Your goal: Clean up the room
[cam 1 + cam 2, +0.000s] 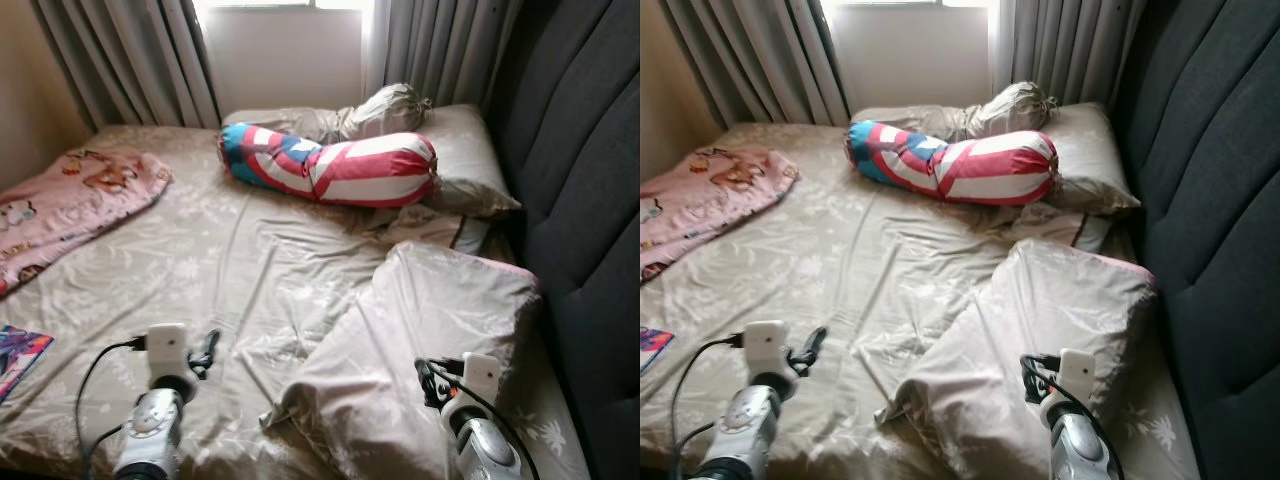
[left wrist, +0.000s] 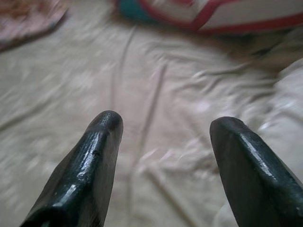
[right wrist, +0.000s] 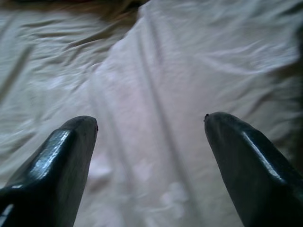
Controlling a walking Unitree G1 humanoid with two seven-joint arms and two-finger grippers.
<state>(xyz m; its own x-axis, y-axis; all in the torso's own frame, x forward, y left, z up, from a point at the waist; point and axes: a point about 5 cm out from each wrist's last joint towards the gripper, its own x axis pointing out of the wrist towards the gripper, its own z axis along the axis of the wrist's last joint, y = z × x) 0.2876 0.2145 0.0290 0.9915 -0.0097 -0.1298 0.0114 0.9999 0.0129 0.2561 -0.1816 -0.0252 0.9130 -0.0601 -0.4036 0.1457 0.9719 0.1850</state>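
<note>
Pillow (image 1: pixel 420 340), beige and rumpled, lies tilted at the near right of the bed (image 1: pixel 220 260), against the dark headboard (image 1: pixel 590 200); its near edge is cut off by the frame. A striped red, white and blue bolster (image 1: pixel 330 165) lies at the far side, partly covering another pillow (image 1: pixel 450 160) and a knotted beige bundle (image 1: pixel 385 110). A pink blanket (image 1: pixel 70 205) runs off the left edge, and a colourful book (image 1: pixel 20 355) at the near left is mostly cut off. The left wrist view is blurred. The left gripper (image 2: pixel 163 125) hangs over the wrinkled sheet with its fingers spread wide, holding nothing. The right gripper (image 3: pixel 151 123) is likewise wide apart well above the pillow's fabric.
</note>
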